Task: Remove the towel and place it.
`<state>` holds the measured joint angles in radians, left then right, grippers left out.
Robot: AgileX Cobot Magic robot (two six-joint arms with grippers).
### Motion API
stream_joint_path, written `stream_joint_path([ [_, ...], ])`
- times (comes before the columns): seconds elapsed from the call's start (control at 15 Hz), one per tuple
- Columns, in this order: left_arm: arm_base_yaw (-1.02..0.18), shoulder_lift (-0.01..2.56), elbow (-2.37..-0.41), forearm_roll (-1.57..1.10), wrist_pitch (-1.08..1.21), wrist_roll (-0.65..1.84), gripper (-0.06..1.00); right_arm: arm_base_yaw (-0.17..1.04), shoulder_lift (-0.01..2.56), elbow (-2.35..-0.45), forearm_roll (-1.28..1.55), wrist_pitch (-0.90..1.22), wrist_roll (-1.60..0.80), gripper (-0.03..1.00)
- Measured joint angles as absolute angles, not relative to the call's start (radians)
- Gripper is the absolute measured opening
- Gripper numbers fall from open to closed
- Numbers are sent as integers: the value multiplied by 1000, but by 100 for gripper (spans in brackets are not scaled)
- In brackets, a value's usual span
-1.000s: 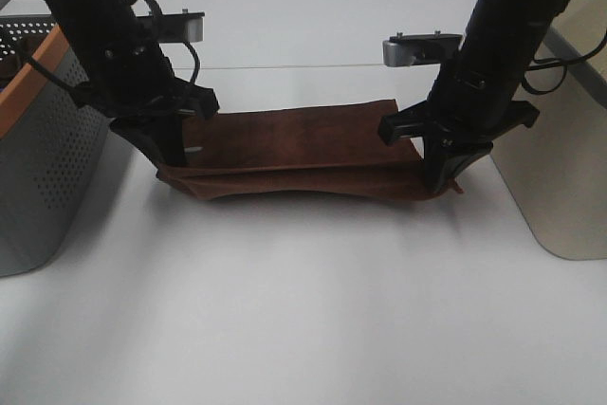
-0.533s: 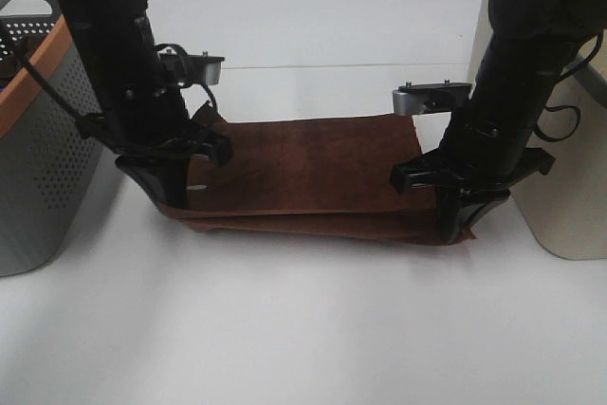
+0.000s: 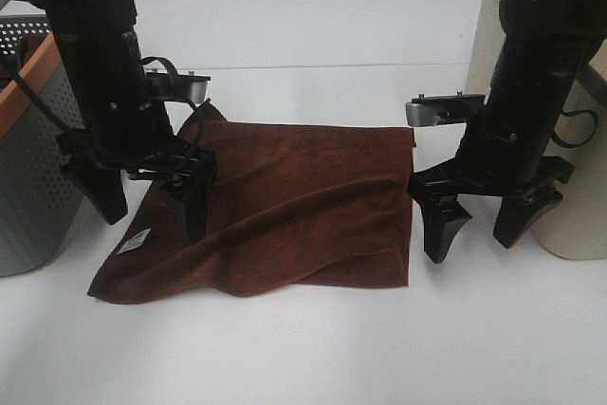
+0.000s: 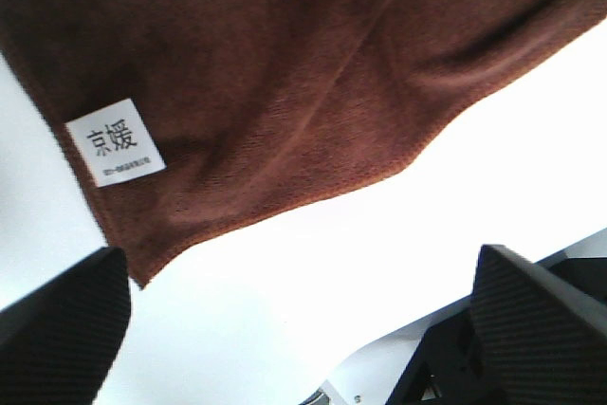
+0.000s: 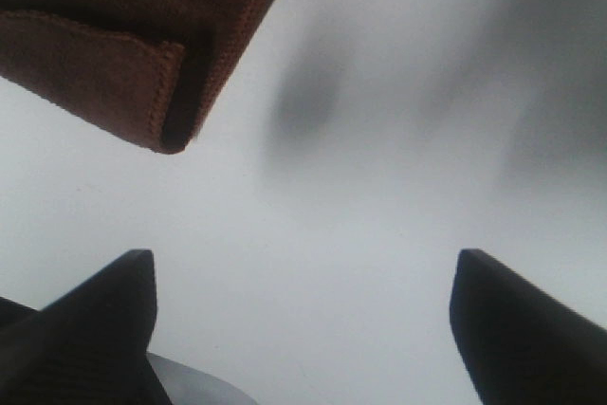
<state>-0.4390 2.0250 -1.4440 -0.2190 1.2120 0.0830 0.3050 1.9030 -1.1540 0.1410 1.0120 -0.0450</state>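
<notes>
Towel (image 3: 294,206), soft reddish-brown pile cloth, roughly square with stitched hems, lies rumpled and partly folded on the smooth white table (image 3: 313,358), small white printed label (image 4: 115,140) near its front-left corner. Left end effector (image 3: 147,201) spread wide over the towel's left part, holding nothing; right end effector (image 3: 486,225) spread just beside its right edge, also empty. Perforated grey basket (image 3: 33,187) with orange rim on the left, smooth beige bin (image 3: 579,206) on the right.
</notes>
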Motion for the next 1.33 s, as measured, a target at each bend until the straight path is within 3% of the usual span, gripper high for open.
stream_joint_path([
  [0.27, -439, 2024, -1501, -244, 1215, 80, 93, 305, 1829, -1154, 158, 1012, -48, 81],
  [0.47, -439, 1975, -1726, -231, 1213, 59, 93, 305, 1648, -1154, 164, 1013, -68, 81],
  [0.87, -439, 1647, -1813, 10, 1214, -61, 93, 305, 1297, -1154, 168, 1080, -72, 81],
  [1.07, -439, 1454, -1722, 26, 1214, -74, 93, 305, 1125, -1151, 169, 1147, -72, 80],
  [1.33, -439, 1158, -1359, 50, 1215, -111, 93, 305, 887, -994, 169, 1187, -72, 80],
])
